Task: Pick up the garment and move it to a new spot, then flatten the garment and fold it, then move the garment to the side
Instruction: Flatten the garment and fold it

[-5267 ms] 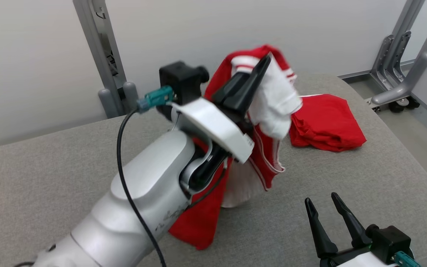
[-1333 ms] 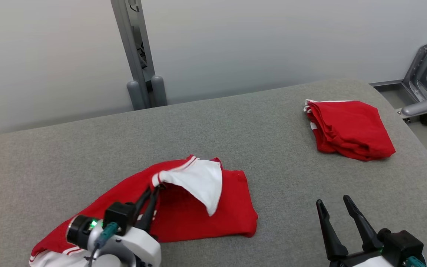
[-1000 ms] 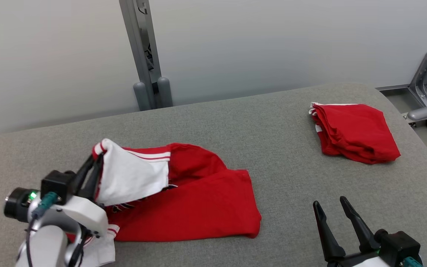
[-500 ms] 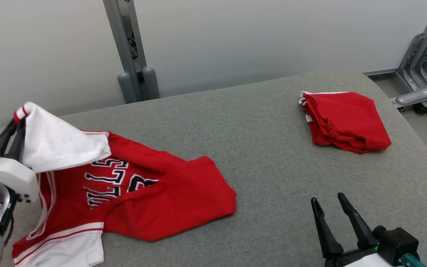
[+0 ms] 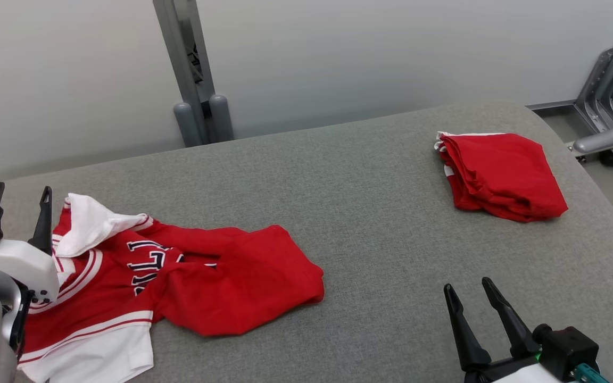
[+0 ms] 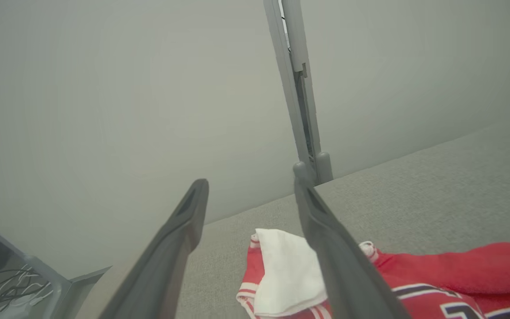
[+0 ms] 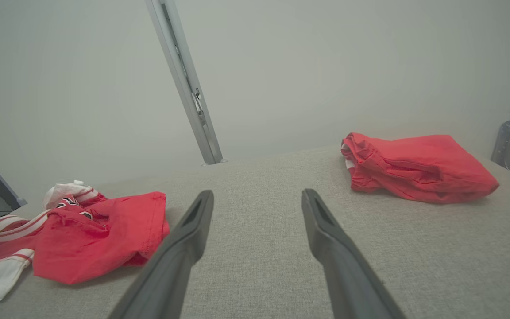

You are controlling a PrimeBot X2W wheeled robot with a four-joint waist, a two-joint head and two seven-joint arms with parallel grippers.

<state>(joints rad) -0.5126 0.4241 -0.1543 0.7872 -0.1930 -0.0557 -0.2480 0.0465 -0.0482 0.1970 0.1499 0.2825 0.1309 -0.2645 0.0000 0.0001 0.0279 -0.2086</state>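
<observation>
At the near edge, the right gripper [image 5: 466, 284] is seen wide open and empty. The left gripper [image 5: 23, 187] is open too, with nothing held, just beside the garment [image 5: 189, 276], which is laid crumpled on the left of the tabletop [image 5: 365, 213]. The move looks done; flattening, folding and putting aside are left. Farther off, a folded red cloth [image 5: 498, 175] is found well clear, with a grey post [image 5: 184, 69] behind

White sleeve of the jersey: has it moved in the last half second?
Yes. The white sleeve has dropped from the open left gripper onto the table, below its far edge.
</observation>
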